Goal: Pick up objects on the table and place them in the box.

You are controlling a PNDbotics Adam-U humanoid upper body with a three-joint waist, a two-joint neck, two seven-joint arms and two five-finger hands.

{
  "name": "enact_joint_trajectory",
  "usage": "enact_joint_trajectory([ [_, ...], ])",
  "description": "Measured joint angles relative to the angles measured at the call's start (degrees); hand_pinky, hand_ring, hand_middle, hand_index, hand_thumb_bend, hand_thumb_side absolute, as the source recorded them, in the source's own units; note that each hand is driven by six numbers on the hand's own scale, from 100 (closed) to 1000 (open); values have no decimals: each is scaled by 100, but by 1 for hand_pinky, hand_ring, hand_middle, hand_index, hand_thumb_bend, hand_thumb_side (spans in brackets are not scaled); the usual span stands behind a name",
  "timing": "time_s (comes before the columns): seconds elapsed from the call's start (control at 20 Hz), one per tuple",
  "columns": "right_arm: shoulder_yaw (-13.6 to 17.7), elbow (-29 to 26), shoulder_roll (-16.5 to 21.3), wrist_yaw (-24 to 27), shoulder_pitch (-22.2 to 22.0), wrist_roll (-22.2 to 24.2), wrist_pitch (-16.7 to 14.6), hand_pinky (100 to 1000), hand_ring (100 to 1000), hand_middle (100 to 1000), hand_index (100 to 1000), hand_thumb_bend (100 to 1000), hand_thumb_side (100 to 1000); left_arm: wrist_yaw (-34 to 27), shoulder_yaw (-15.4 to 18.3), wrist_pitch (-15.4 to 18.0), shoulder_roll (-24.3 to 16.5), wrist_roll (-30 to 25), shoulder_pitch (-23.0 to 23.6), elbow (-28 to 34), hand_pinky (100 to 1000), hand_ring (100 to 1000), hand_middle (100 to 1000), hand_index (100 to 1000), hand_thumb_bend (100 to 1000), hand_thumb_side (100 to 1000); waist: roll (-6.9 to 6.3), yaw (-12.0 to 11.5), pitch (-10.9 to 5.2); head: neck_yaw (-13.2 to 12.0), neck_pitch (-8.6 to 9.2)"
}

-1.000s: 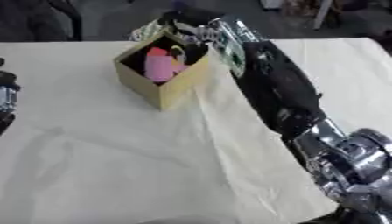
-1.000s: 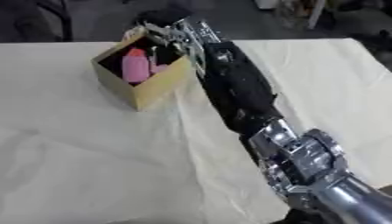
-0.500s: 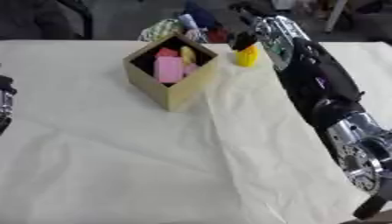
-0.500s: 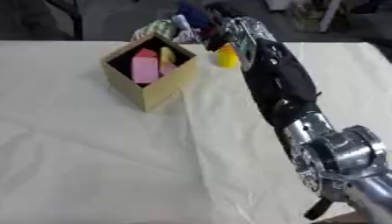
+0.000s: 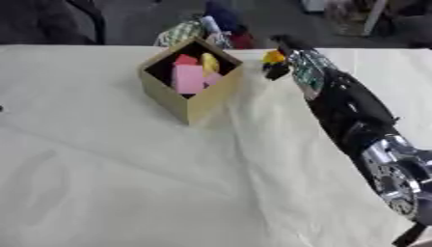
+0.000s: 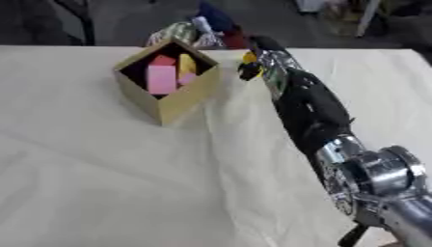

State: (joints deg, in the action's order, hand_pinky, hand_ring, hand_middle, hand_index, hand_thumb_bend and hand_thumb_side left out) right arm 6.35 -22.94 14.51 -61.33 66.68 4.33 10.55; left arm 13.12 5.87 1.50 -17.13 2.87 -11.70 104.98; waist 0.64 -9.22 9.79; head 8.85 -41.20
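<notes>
The box (image 5: 190, 84) already holds several things: a pink block (image 5: 187, 78), a red piece (image 5: 185, 60) and a yellow piece (image 5: 209, 62) stand inside it, so a good part of the picking looks done. What is left, as far as can be seen, is one small yellow object (image 5: 273, 57) at the tips of the right hand (image 5: 283, 60), which reaches far across the counter (image 5: 127, 183). The object sits just to the left of the hand's dark fingers, touching them or nearly so, and the box lies a little further to the hand's left and slightly nearer the robot. Whether the fingers are curled round the yellow object or only lie against it cannot be told (they merge into a dark patch there), so the grasp is unsure. The left hand shows only as a dark tip at the left edge of the left eye's view.

Beyond the hand, at the counter's far edge, there is a huddle of other things: something patterned in green and white (image 5: 179, 34), something dark blue (image 6: 218, 17) and a bit of red (image 6: 235, 40). They seem to be off the counter or at its rim, and I cannot tell whether they belong to the task. The cloth between the hand and the box is creased but bare; the box's near right wall is the only thing the object must be lifted over.
</notes>
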Motion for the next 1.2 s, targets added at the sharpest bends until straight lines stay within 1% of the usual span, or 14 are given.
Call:
enact_joint_trajectory([
  [0.3, -3, 113, 105, 101, -107, -554, 430, 850, 816, 938, 1000, 100, 191, -15, 0, 2, 3, 2, -22, 4, 642, 564, 593, 820, 100, 539, -88, -80, 113, 138, 47],
  [0.45, -3, 103, 141, 112, -120, -903, 607, 844, 803, 931, 1000, 100, 194, -30, 1, 2, 5, 2, -31, 11, 642, 564, 592, 820, 100, 540, -156, -103, 137, 220, 52],
  [0.55, -1, 60, 144, 117, -120, -1157, 690, 841, 795, 925, 1000, 100, 202, -41, 1, 2, 6, 3, -32, 15, 642, 563, 592, 820, 100, 542, -164, -107, 183, 280, 72],
  [0.7, 10, -46, 144, 170, -112, -1436, 726, 842, 791, 920, 1000, 100, 203, -50, 1, 2, 8, 3, -32, 15, 642, 563, 592, 820, 100, 542, -184, -147, 199, 349, 103],
  [0.8, 14, -105, 146, 234, -101, -1489, 697, 843, 789, 917, 1000, 100, 203, -51, 1, 2, 8, 3, -33, 15, 642, 563, 592, 820, 100, 543, -198, -188, 240, 394, 128],
  [0.95, 13, -177, 146, 329, -70, -1445, 632, 843, 790, 917, 1000, 100, 202, -55, 1, 2, 9, 3, -35, 15, 642, 563, 592, 820, 100, 543, -209, -263, 309, 457, 172],
  [1.2, 12, -222, 169, 356, -72, -1367, 621, 829, 767, 880, 1000, 100, 200, -92, 1, 7, 52, -2, -60, 15, 643, 563, 592, 820, 100, 542, -311, -380, 407, 571, 284],
])
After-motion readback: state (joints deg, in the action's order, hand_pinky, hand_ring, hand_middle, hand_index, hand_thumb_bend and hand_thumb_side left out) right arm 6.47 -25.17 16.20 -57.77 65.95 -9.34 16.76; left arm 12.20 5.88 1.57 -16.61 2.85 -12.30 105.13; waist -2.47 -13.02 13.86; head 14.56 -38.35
